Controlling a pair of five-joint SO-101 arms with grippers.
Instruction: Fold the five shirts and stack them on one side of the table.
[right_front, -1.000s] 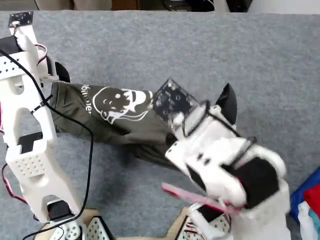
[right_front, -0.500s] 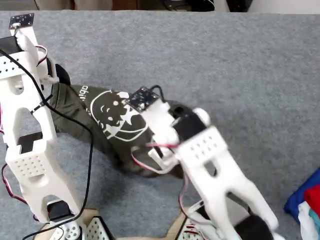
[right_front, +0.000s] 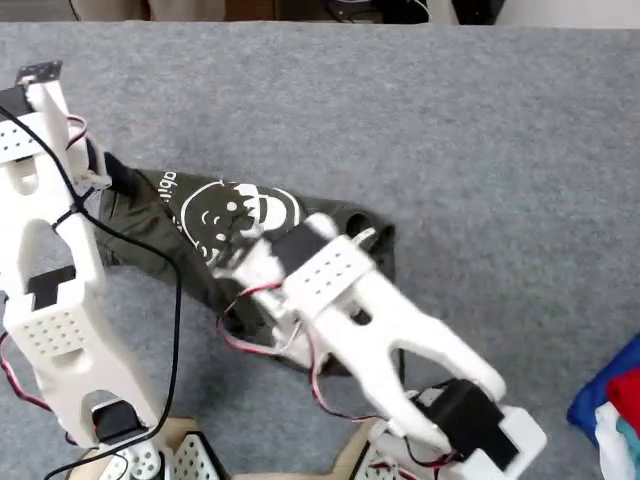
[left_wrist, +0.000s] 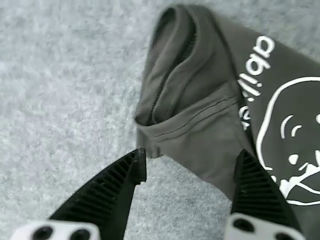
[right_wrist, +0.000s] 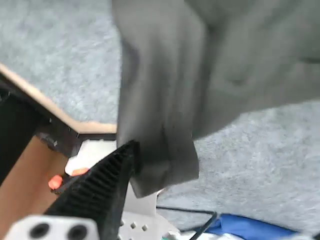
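Presently I am working one olive shirt (right_front: 150, 215), which is lying partly folded on the grey table (right_front: 480, 130), and both my grippers are stationed at it. My left gripper (left_wrist: 192, 162) is standing open at the shirt's narrow bunched end, one jaw to each side of the hem and neither touching cloth; I am judging that it is placed there to pin or take that end while the other end is being carried over. My right gripper (right_wrist: 145, 155) is standing open at the shirt's opposite part, with a hanging fold at the tip of the one jaw I can see, the cloth still to be lifted off the table so that it can be laid across the body of the shirt. The high view is showing the whole layout: the white face print (right_front: 230, 210) lying upward between my two grippers and a pile of coloured garments (right_front: 612, 400) waiting well apart from the shirt, beyond my right arm. The left wrist view is supplying the seam lines and the gap between jaws and hem; the right wrist view is supplying the raised fold, though its second jaw is out of the frame.
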